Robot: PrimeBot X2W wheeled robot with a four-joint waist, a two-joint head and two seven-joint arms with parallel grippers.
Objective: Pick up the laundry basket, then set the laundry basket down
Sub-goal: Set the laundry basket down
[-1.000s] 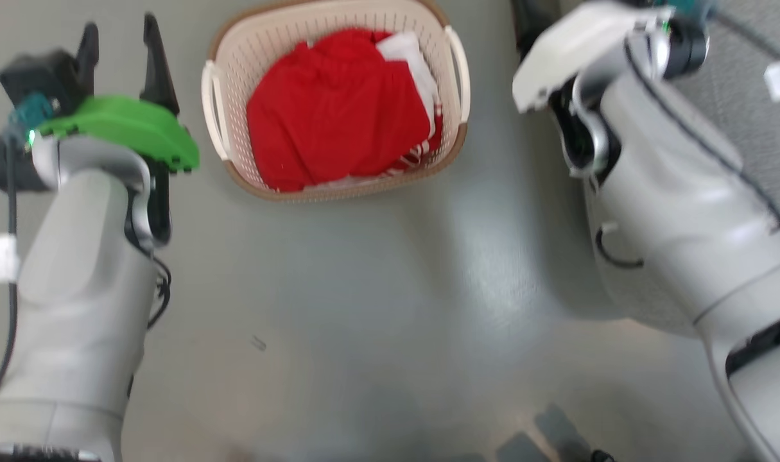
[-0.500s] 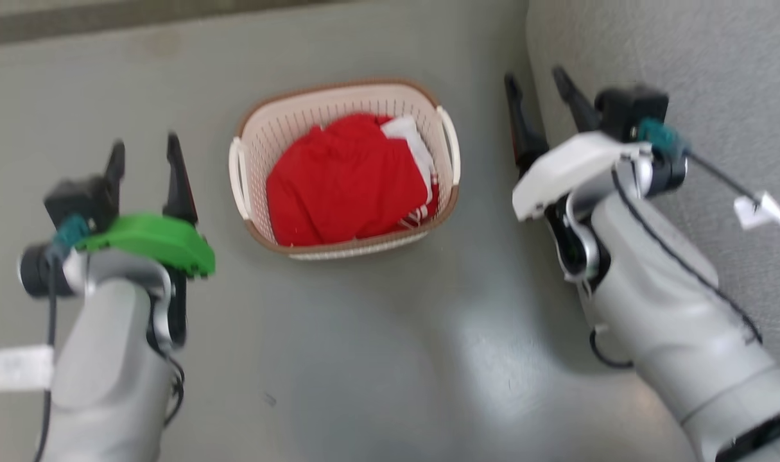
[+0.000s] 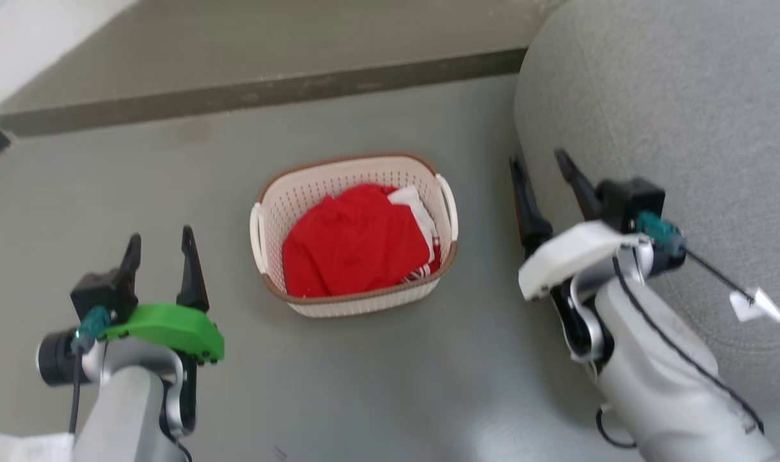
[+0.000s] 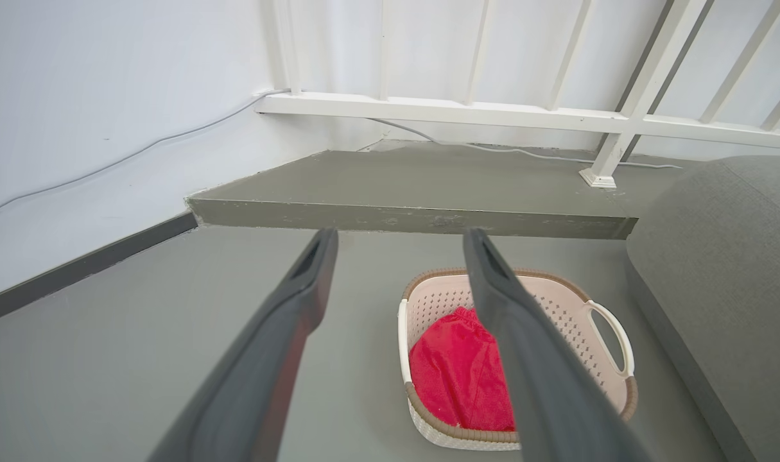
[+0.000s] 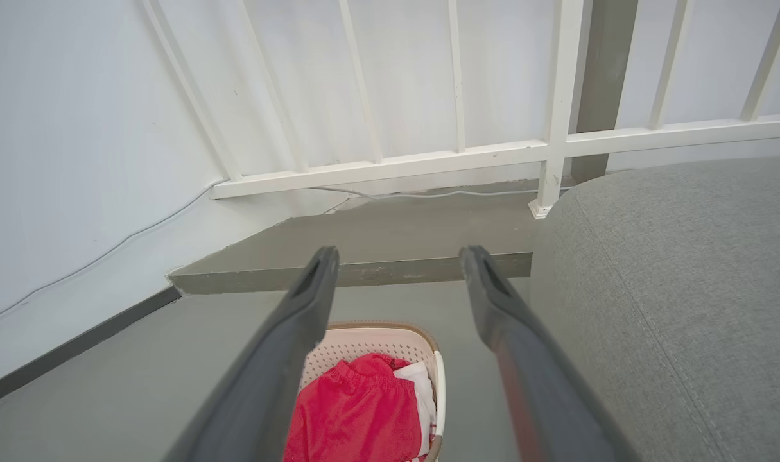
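Observation:
The laundry basket (image 3: 345, 183) stands on the grey floor in the middle of the head view, cream and perforated with a brown rim and white side handles, holding red cloth (image 3: 354, 247) and a bit of white. It also shows low in the left wrist view as the laundry basket (image 4: 560, 301) and in the right wrist view as the laundry basket (image 5: 364, 340). My left gripper (image 3: 160, 244) is open, well to the basket's left and apart from it. To the basket's right, my right gripper (image 3: 537, 163) is open too, beside the sofa, touching nothing.
A grey sofa (image 3: 672, 128) fills the right side, close to my right arm. A raised grey step (image 3: 255, 93) runs behind the basket, with a white railing (image 4: 492, 115) and a white wall beyond. A cable (image 4: 126, 154) runs along the wall.
The whole head view has shifted: the camera has risen or tilted, so the basket looks smaller and lower. Both grippers stay open and apart from the basket, which stands in place on the floor.

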